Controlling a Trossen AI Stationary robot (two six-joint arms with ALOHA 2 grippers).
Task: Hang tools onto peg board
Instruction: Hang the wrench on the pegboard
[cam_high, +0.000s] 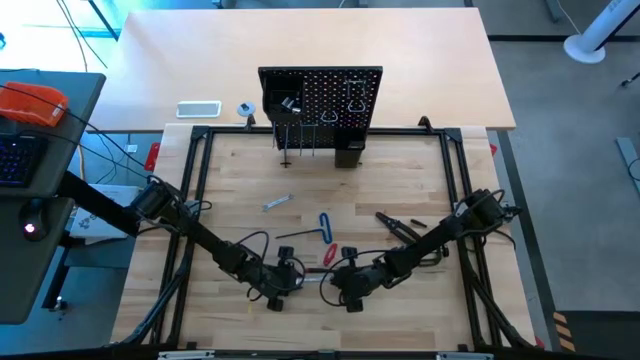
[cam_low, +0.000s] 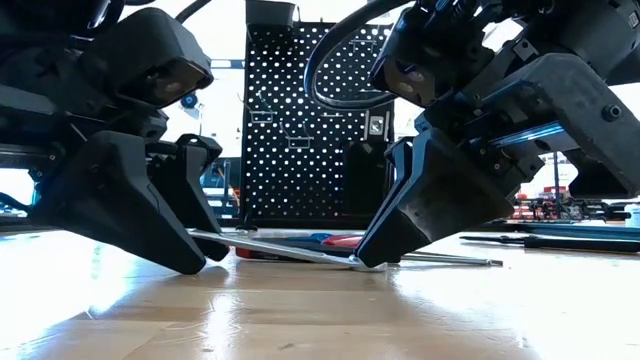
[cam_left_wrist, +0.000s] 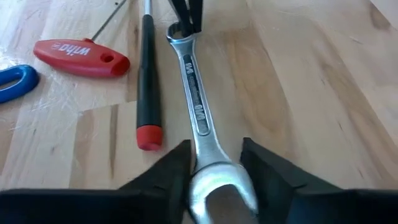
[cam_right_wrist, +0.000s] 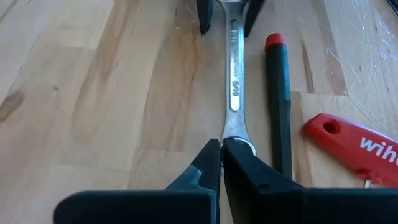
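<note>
The right gripper (cam_right_wrist: 221, 163) is pinched shut on the ring end of a silver wrench (cam_right_wrist: 233, 81), its two fingers pressed together over the metal. The left gripper (cam_left_wrist: 217, 168) straddles the wrench's open-jaw end, its fingers set narrowly on either side of the head; whether they press it I cannot tell. In the high view both grippers meet at the lower centre of the frame, and the wrench (cam_high: 313, 279) lies between them with its long axis running left to right. In the low view it (cam_low: 290, 250) tilts slightly, the end in the left gripper a little higher.

Just beside the wrench, parallel to it, lies a black tool with a red cap (cam_left_wrist: 148, 93), and near that a red T-handle hex key (cam_left_wrist: 81, 57) and a blue handle (cam_left_wrist: 13, 82).

The table (cam_high: 400, 300) is pale wood planking inside a black frame. The peg board (cam_high: 322, 100) stands upright at the upper centre of the high view, well apart from the wrench. Both arms reach inward from the left and right edges, bent low over the table.
</note>
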